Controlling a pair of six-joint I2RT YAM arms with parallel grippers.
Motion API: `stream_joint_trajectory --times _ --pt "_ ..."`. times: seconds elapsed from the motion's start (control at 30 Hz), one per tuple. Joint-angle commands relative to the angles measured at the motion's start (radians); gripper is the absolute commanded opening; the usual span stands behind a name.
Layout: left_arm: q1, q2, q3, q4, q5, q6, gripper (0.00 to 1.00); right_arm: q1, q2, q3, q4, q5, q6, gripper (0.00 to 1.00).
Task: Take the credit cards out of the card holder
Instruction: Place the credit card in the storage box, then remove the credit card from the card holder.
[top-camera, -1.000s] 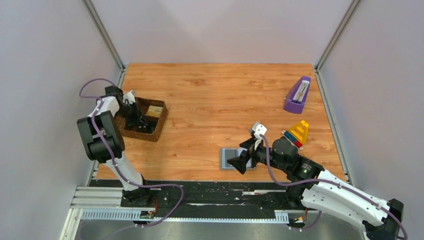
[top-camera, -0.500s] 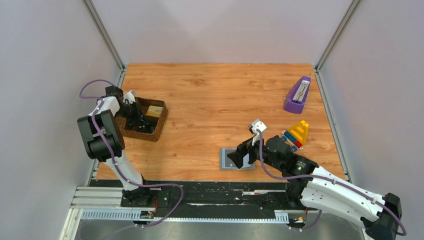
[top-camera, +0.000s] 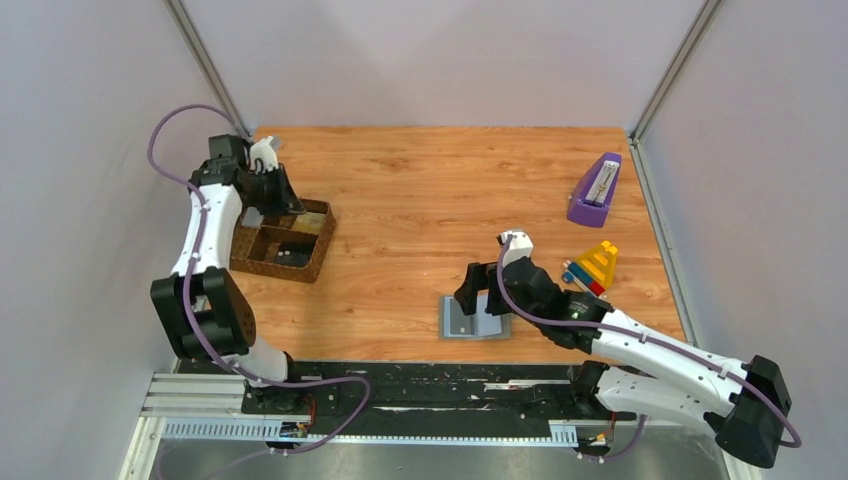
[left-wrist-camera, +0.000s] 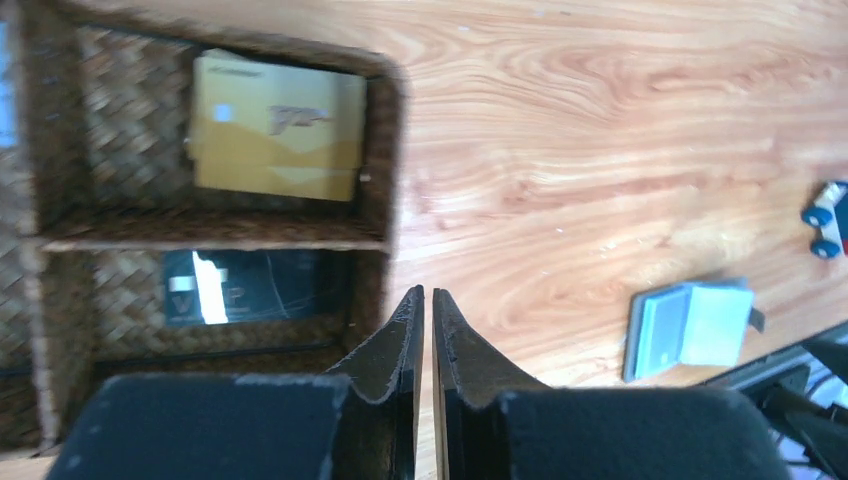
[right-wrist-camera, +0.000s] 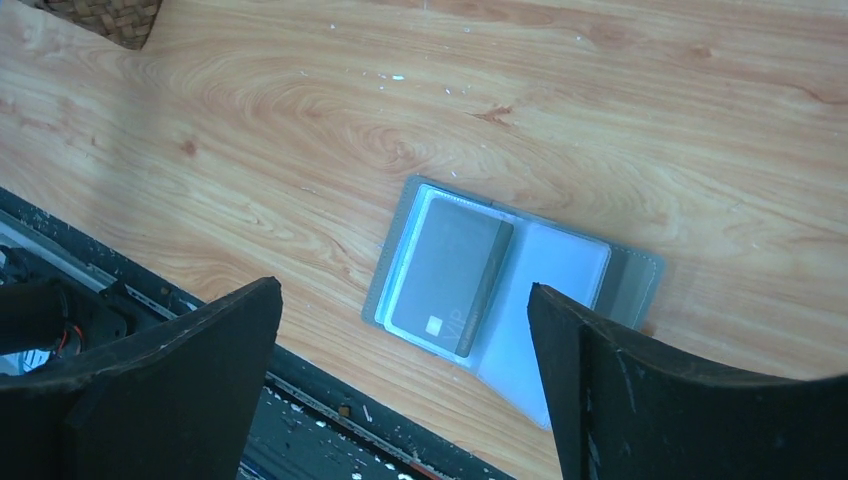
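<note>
The card holder (right-wrist-camera: 560, 285) lies open on the wood near the front edge, also in the overhead view (top-camera: 455, 322). A grey credit card (right-wrist-camera: 448, 275) lies on its left panel, and its right panel is bare. My right gripper (right-wrist-camera: 403, 295) hovers open above it, one finger on each side. My left gripper (left-wrist-camera: 428, 300) is raised over the brown woven tray (left-wrist-camera: 378, 180). Its jaws are almost together with only a thin slit and nothing between them. A tan card (left-wrist-camera: 275, 140) and a dark card (left-wrist-camera: 245, 287) lie in two of the tray's compartments.
The woven tray (top-camera: 320, 248) sits at the table's left edge beneath my left gripper (top-camera: 276, 188). A purple object (top-camera: 595, 190) stands at the back right. A coloured block toy (top-camera: 597, 264) lies close to the right arm's wrist. The black rail runs just in front of the holder.
My left arm has lifted out of the tray and moved back. My right gripper has come down a little and turned over the holder, still open.
</note>
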Motion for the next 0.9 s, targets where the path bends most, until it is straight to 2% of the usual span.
stream_joint_trajectory --times 0.0,0.07,0.23,0.33,0.43,0.53,0.67,0.87 --pt "-0.118 -0.106 -0.053 0.029 0.031 -0.011 0.13 -0.007 0.029 0.053 -0.047 0.032 0.119 0.94" --pt "-0.193 -0.146 -0.098 0.072 0.058 -0.025 0.13 -0.008 0.043 0.048 -0.047 0.030 0.144 0.83" --pt "-0.397 -0.248 -0.223 0.156 0.051 -0.099 0.13 -0.014 0.054 0.019 -0.037 0.038 0.216 0.47" --pt "-0.521 -0.330 -0.347 0.275 0.050 -0.172 0.13 -0.018 0.047 -0.014 -0.009 0.018 0.205 0.38" --pt "-0.648 -0.391 -0.438 0.381 0.025 -0.269 0.13 -0.047 0.054 -0.042 0.027 -0.049 0.174 0.36" --pt "-0.723 -0.413 -0.542 0.515 0.005 -0.355 0.15 -0.067 0.069 -0.067 0.060 -0.093 0.176 0.37" --pt "-0.781 -0.405 -0.629 0.627 -0.010 -0.416 0.15 -0.074 0.141 -0.078 0.087 -0.099 0.226 0.49" --pt "-0.788 -0.431 -0.642 0.585 -0.084 -0.352 0.20 -0.043 0.337 0.058 -0.039 -0.053 0.304 0.64"
